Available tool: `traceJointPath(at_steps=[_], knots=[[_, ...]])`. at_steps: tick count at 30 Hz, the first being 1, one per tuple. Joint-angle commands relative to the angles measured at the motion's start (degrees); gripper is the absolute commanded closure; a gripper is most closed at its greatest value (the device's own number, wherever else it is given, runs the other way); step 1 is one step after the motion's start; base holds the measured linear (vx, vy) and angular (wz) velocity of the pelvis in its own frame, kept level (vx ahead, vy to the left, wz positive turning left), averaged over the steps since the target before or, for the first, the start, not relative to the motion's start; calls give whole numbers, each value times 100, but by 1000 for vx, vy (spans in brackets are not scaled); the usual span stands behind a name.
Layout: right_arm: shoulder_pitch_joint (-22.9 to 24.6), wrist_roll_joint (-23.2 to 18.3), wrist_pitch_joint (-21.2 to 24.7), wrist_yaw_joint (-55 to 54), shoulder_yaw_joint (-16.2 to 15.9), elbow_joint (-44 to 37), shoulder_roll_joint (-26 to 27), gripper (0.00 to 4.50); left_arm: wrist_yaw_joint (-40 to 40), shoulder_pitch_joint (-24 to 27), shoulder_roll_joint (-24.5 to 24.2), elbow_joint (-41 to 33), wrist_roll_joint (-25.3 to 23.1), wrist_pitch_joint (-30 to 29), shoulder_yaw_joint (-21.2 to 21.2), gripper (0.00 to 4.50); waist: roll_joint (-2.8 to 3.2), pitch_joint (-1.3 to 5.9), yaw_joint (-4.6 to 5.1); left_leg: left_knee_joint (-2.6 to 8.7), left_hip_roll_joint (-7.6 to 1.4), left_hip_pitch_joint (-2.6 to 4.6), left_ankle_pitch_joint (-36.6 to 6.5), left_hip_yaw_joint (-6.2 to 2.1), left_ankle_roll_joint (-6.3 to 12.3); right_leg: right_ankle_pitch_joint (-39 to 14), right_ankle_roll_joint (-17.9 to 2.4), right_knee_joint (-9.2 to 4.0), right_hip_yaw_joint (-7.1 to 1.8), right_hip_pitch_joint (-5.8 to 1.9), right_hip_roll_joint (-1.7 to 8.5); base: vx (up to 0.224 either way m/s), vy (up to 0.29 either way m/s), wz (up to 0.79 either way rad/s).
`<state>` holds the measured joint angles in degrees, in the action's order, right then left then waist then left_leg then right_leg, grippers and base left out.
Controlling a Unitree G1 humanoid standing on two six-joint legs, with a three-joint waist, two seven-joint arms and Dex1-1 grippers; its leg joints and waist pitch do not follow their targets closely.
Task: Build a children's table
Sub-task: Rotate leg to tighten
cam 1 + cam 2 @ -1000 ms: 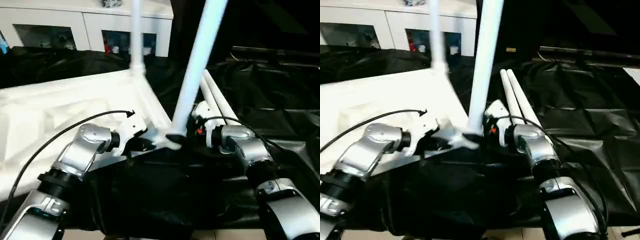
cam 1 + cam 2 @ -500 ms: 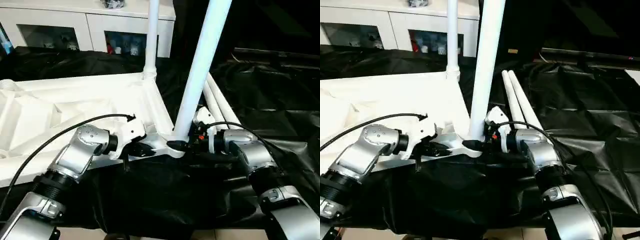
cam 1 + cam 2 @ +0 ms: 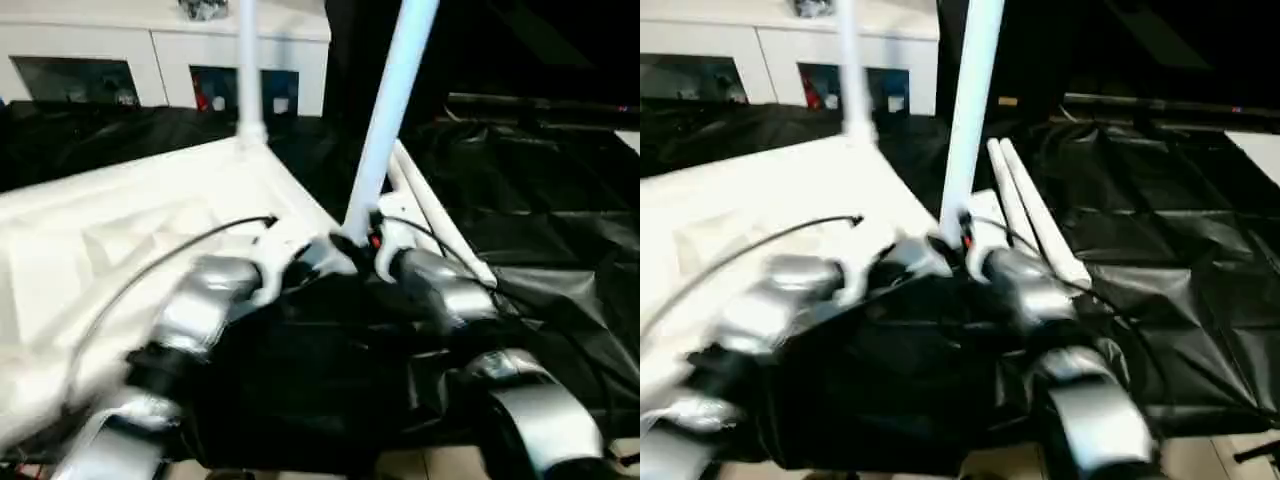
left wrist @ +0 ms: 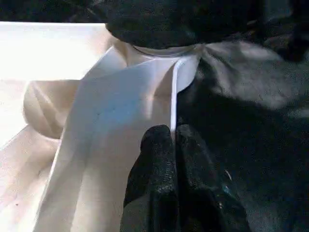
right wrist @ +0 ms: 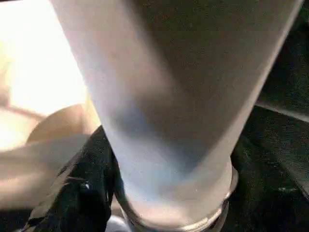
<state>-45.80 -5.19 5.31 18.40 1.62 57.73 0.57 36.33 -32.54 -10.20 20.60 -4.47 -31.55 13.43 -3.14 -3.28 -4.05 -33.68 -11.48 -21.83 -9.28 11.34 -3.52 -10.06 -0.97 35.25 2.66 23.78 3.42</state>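
The children's table lies upside down as a white ribbed top (image 3: 120, 230) on black sheeting. One white leg (image 3: 246, 70) stands in its far corner. A second leg (image 3: 392, 110) rises from the near corner socket. My right gripper (image 3: 352, 240) is shut on that leg's base, and a black finger (image 5: 89, 193) presses its side (image 5: 169, 96). My left gripper (image 3: 300, 268) sits at the top's rim just left of that corner. Its fingers (image 4: 157, 154) are together, with the thin rim edge (image 4: 172, 96) running in between the tips.
Two loose white legs (image 3: 1030, 215) lie side by side on the black sheet (image 3: 560, 200) right of the corner. A white cabinet with glass doors (image 3: 100, 60) stands behind. A black cable (image 3: 170, 255) arcs over my left forearm.
The whole picture has swung and blurred, so the camera moved. Both grippers stay at the near corner, the right on the leg's base, the left on the rim.
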Motion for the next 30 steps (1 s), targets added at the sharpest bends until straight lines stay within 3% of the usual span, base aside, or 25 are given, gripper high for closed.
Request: traceJointPath(at_steps=[1, 2, 3, 6, 7, 9, 12, 13, 16, 23, 30], knots=[[101, 101, 105, 83, -224, 453, 371, 176, -143, -234, 244, -198, 70, 198, 20, 450, 0, 395, -17, 377, -174, 116, -1301, -99, -56, -1348, -937, -427, -237, -265, 447, 0, 0, 0], [79, 43, 80, 148, -175, 467, 391, 176, -99, -208, 232, -223, 69, 273, 73, 450, 6, 391, -10, 379, -175, 114, -1310, -100, -29, -1362, -920, -430, -238, -259, 442, 0, 0, 0], [61, -29, 66, 241, -117, 465, 399, 106, -37, -179, 201, -250, 76, 366, 123, 450, 8, 384, -12, 382, -177, 119, -1351, -99, -17, -1433, -896, -443, -235, -252, 436, 0, 0, 0], [3, -103, -2, 437, -34, 504, 374, 100, 98, -113, 129, -319, 109, 482, 140, 450, 10, 388, -7, 385, -183, 110, -1383, -104, -13, -1479, -885, -445, -235, -256, 447, 0, 0, 0], [-5, -47, -65, 526, -85, 506, 335, 71, 171, -89, 82, -337, 128, 502, 131, 450, 27, 388, -5, 384, -182, 114, -1357, -105, -13, -1434, -910, -440, -235, -251, 444, 0, 0, 0], [11, 2, -116, 691, -158, 458, 280, 62, 294, -55, 10, -356, 152, 596, 142, 450, 21, 392, 3, 386, -183, 104, -1329, -107, -7, -1374, -932, -431, -233, -261, 443, 0, 0, 0], [123, 93, -230, 1316, -361, 217, 101, 62, 643, 51, -202, -413, 240, 766, 183, 450, 17, 394, 21, 376, -179, 83, -1270, -104, 77, -1234, -999, -424, -233, -279, 444, 0, 0, 0], [264, 117, -319, 1842, -528, -53, -65, 62, 896, 122, -338, -440, 309, 885, 199, 450, 38, 387, 14, 378, -185, 95, -1260, -101, 101, -1228, -1017, -425, -237, -271, 444, 0, 0, 0], [651, 46, -440, 2976, -815, -764, -524, 62, 1493, 279, -626, -505, 524, 1153, 192, 450, 24, 390, -10, 380, -206, 91, -1237, -106, 160, -1159, -1049, -413, -234, -294, 447, 0, 0, 0], [1096, -224, -393, 4376, -1018, -1596, -1124, 62, 2258, 405, -980, -688, 755, 1341, 235, 450, 50, 381, -124, 377, -218, 146, -1320, -89, 153, -1253, -1135, -422, -246, -265, 443, 0, 0, 0], [1360, -371, -167, 5084, -1086, -2207, -1495, 62, 3039, 550, -1334, -800, 901, 1464, 327, 450, 50, 369, -161, 386, -226, 133, -1314, -93, 166, -1373, -1102, -424, -240, -260, 440, 0, 0, 0]])
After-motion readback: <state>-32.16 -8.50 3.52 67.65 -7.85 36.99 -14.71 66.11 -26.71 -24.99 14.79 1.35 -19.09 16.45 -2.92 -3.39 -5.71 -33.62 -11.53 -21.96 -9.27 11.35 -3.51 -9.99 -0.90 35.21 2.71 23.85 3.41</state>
